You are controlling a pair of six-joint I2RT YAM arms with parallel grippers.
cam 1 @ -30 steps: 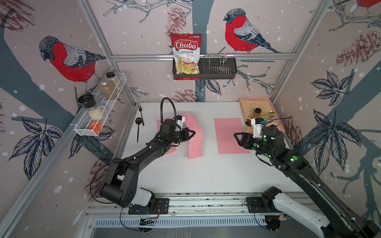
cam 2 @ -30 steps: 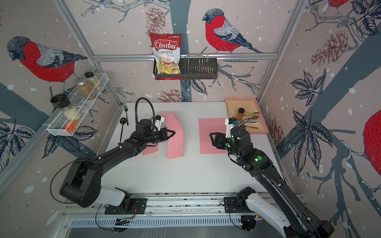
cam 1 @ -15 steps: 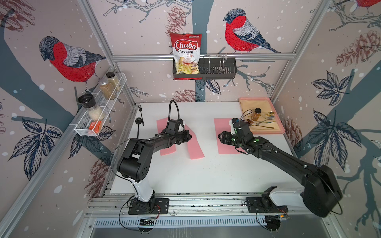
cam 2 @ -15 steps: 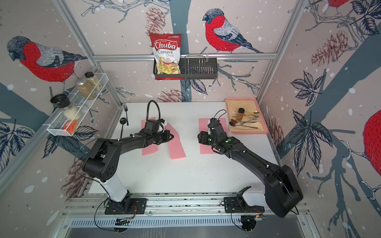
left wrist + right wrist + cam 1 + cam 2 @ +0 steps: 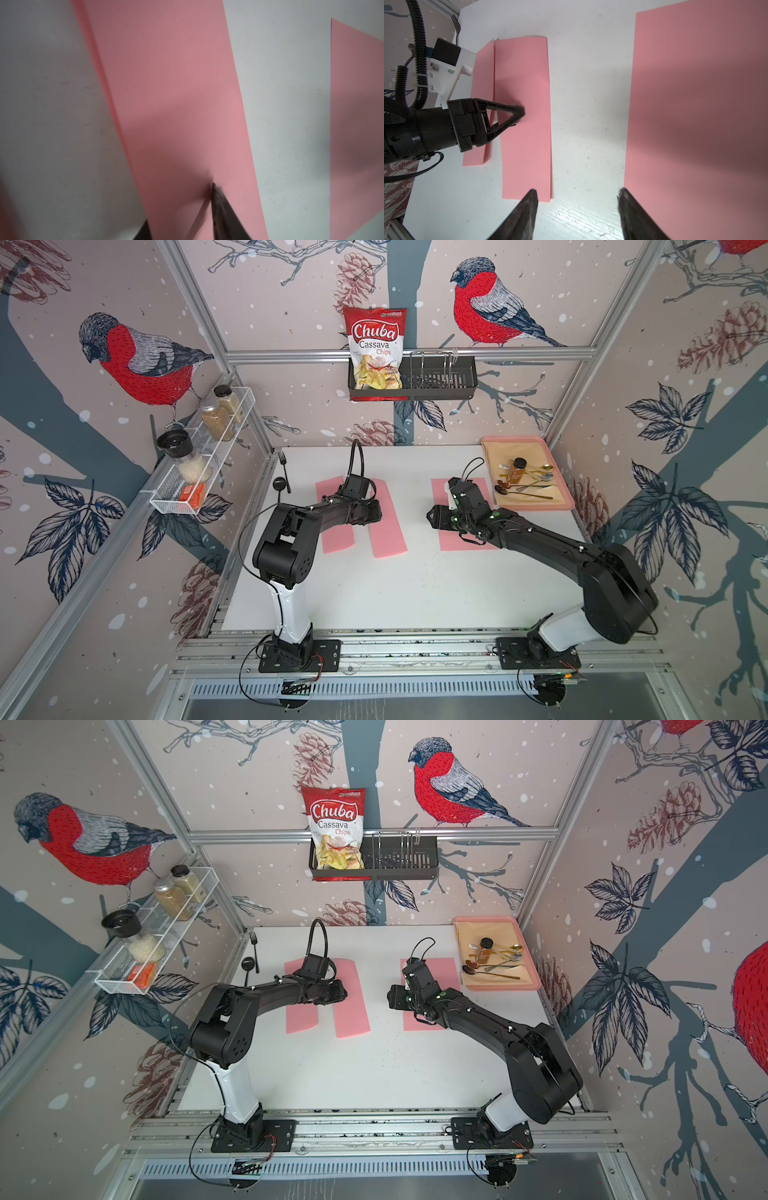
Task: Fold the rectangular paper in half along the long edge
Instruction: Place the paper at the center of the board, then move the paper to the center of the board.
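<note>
A narrow pink paper strip [image 5: 388,531] [image 5: 353,1017] [image 5: 527,135], folded lengthwise, lies flat on the white table. My left gripper [image 5: 374,512] [image 5: 341,994] [image 5: 519,118] reaches over it from the left. In the left wrist view its jaws [image 5: 180,209] stand apart: one fingertip [image 5: 218,199] presses on the strip, and the strip's edge covers the other. A second pink piece [image 5: 336,531] [image 5: 481,104] lies partly under that arm. A wider flat pink sheet [image 5: 455,542] [image 5: 695,104] lies to the right. My right gripper [image 5: 434,516] [image 5: 577,193] is open over bare table between strip and sheet.
A pink tray [image 5: 567,499] with a jar and spoons sits at the back right. A fork [image 5: 284,466] and a black spoon [image 5: 280,483] lie by the left wall. Wire racks hang on the left and back walls.
The left gripper has lowered the lifted, folded paper flat onto the table and its jaws have parted. The right arm has swung in to the left, low between the strip and the sheet.
</note>
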